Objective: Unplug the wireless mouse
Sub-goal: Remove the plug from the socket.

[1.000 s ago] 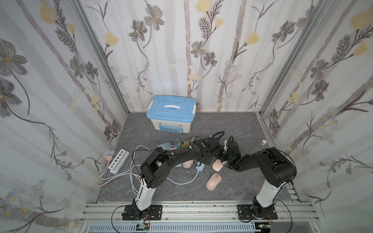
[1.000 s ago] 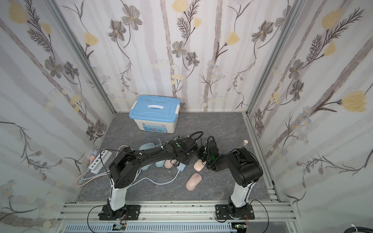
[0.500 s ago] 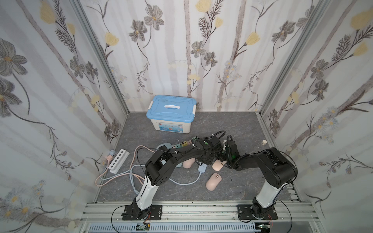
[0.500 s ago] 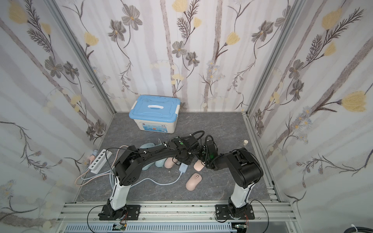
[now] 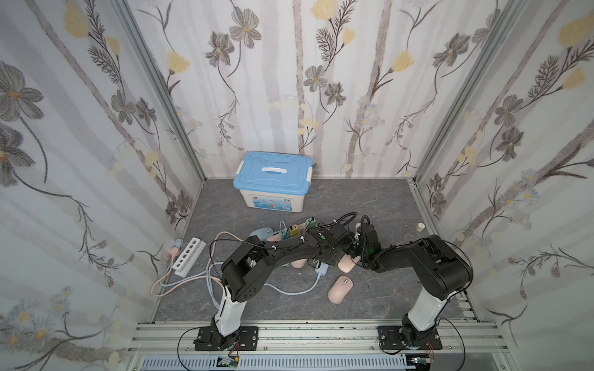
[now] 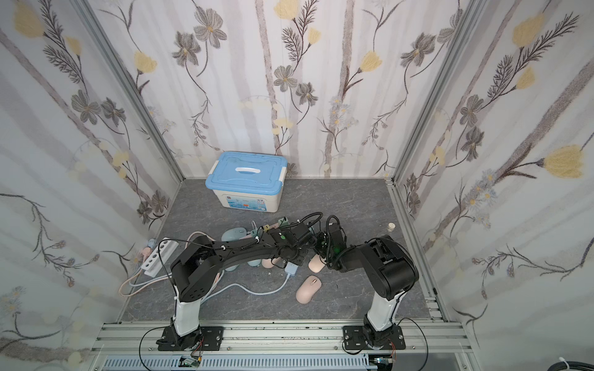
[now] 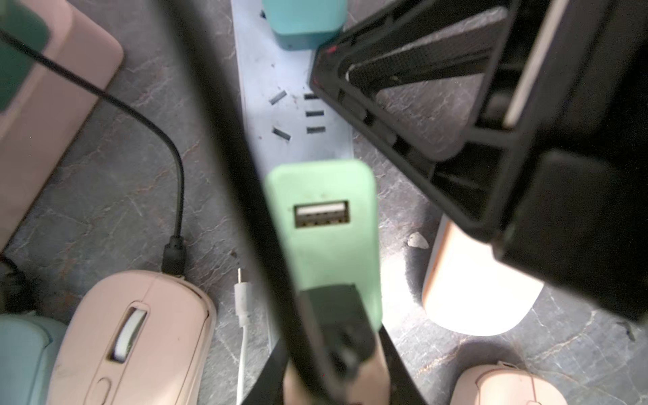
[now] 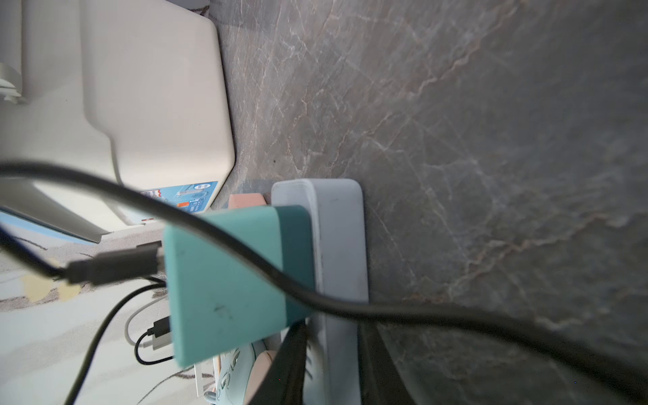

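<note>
A green charger (image 7: 322,238) stands in the pale blue power strip (image 7: 298,105), and its USB port is empty. My left gripper (image 7: 333,368) is shut on a black USB plug (image 7: 329,322) just off that port, with the plug's cable crossing the view as a blur. A pink wireless mouse (image 7: 133,333) lies beside it with a black cable plugged into its nose. My right gripper (image 8: 333,368) is shut on the strip (image 8: 336,245), one finger on each long side, next to a teal charger (image 8: 228,287). In both top views the two grippers meet over the strip (image 5: 321,268) (image 6: 291,268).
Two more pink mice (image 5: 340,289) (image 5: 345,263) and a blue mouse (image 5: 263,234) lie around the strip. A white power strip (image 5: 189,257) and looped cables lie at the left. A blue-lidded box (image 5: 273,183) stands at the back, and a small white cap (image 5: 420,227) at the right.
The left arm's elbow has shifted slightly. Both grippers stay together over the pale blue strip.
</note>
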{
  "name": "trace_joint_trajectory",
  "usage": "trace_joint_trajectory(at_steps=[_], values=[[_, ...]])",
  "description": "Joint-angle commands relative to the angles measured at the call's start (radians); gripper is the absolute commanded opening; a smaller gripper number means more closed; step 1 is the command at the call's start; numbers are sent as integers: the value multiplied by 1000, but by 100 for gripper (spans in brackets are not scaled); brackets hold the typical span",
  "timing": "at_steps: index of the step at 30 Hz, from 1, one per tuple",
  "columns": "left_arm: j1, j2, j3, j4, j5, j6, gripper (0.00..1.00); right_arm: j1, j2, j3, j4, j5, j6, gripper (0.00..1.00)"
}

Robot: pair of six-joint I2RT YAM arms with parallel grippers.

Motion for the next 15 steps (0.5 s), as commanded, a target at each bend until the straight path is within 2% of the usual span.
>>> trace_joint_trajectory(at_steps=[1, 4, 9, 11, 13, 15], values=[[5, 30, 76, -52, 129, -18, 0, 8, 22, -4, -133, 21, 7, 25], [23, 90, 177, -213, 212, -34, 0, 10, 20, -4, -135, 20, 4, 25], [23, 113, 255, -326, 242, -2, 0, 12, 21, -4, -138, 23, 1, 25], [23, 115, 251, -305, 240, -2, 0, 12, 25, -4, -136, 23, 3, 25], [20, 78, 188, -195, 227, -14, 0, 13, 28, -4, -133, 23, 6, 25], [7, 17, 95, -63, 167, -8, 0, 13, 31, -6, -133, 22, 9, 25]])
